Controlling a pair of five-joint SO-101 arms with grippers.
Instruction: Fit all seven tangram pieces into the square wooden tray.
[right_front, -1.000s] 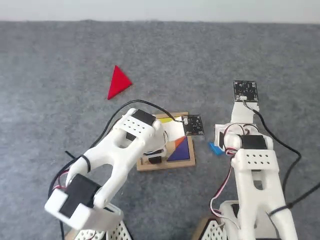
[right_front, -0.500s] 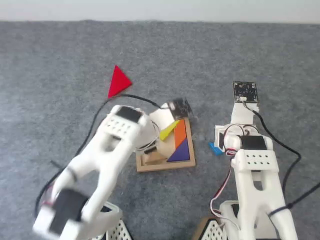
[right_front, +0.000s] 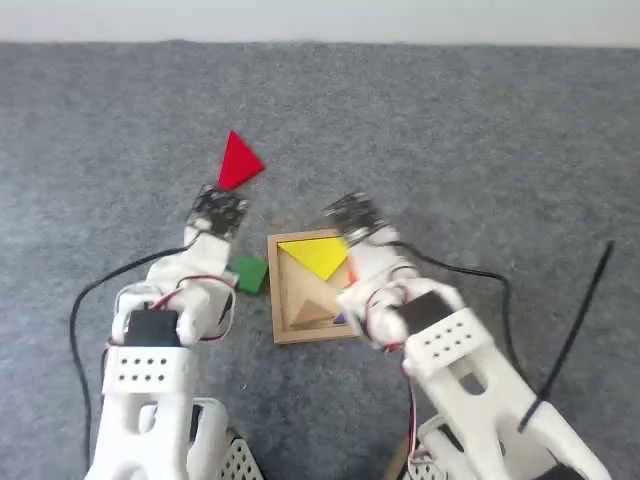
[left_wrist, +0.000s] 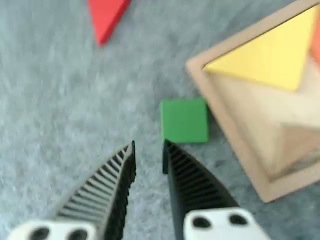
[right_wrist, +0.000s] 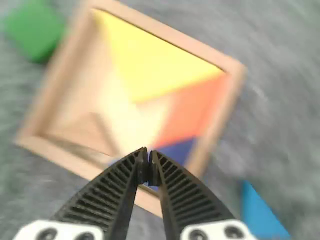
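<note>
Left fingers (left_wrist: 112, 185) stand slightly apart just short of the green square (left_wrist: 184, 120); right fingers (right_wrist: 115, 190) meet over the wooden tray (right_wrist: 165, 34), yellow triangle (right_wrist: 150, 65) inside

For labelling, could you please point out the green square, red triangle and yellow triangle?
green square (left_wrist: 184, 121): left wrist view, middle of its top face.
red triangle (right_front: 238, 165): high view, middle of its face.
yellow triangle (right_wrist: 150, 64): right wrist view, middle of its face.

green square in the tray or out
Out: the green square lies on the grey carpet beside the tray, outside its wooden rim.
</note>
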